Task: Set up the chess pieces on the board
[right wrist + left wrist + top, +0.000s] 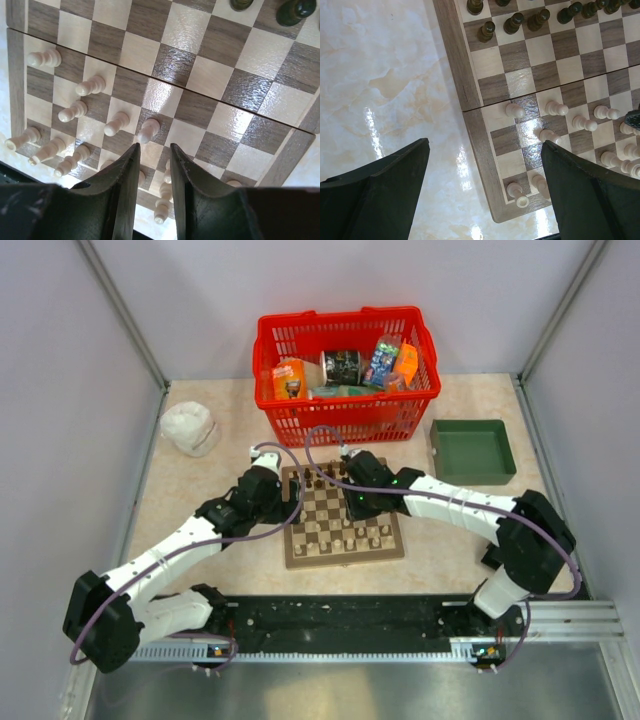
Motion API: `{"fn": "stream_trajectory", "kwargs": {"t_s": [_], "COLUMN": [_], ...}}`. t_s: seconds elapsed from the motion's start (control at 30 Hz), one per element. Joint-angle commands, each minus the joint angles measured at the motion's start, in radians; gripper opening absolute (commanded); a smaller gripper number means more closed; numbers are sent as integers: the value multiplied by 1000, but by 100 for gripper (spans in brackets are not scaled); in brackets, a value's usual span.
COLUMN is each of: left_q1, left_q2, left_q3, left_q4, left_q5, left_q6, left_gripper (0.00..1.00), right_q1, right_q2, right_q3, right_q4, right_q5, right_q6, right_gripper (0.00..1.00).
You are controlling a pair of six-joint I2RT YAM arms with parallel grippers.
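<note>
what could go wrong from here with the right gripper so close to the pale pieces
1. The right gripper has its jaws only narrowly apart, right beside a pale pawn, with other pale pieces crowded close by. A small sideways move could topple neighbours.
2. The left gripper hangs wide open at the edge of the board, one finger over the corner pieces. Lowering there would likely knock them.

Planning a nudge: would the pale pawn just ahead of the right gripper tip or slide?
The pawn probably tips if pushed high: tall over a narrow base. Pushed low, it may slide; the board looks glossy. Likely light, small wood.
</note>
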Motion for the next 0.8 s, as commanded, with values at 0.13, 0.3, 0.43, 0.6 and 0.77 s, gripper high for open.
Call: {"fn": "stream_trajectory", "kwargs": {"t_s": [0.13,0.3,0.43,0.6,0.77], "left_q1": [6,6,6,4,6], "left_q2": [-27,-25,-16,-16,-17], "left_q3": [6,7,9,6,4], "left_q4": [14,16,17,17,22], "left_q5": [-9,-14,-10,-9,-10], "left_q6": [5,8,7,7,7], "left_gripper": [99,99,99,99,99], "right_q1": [12,12,10,10,10], "right_q2": [37,46,66,81,89], "right_q3": [63,66,68,71,71], "right_q4": [41,50,55,56,55], "right_q5": [-12,-32,-41,-41,-44], "right_q6": [-16,-18,-15,-15,-16], "right_gripper": [32,32,33,32,32]}}
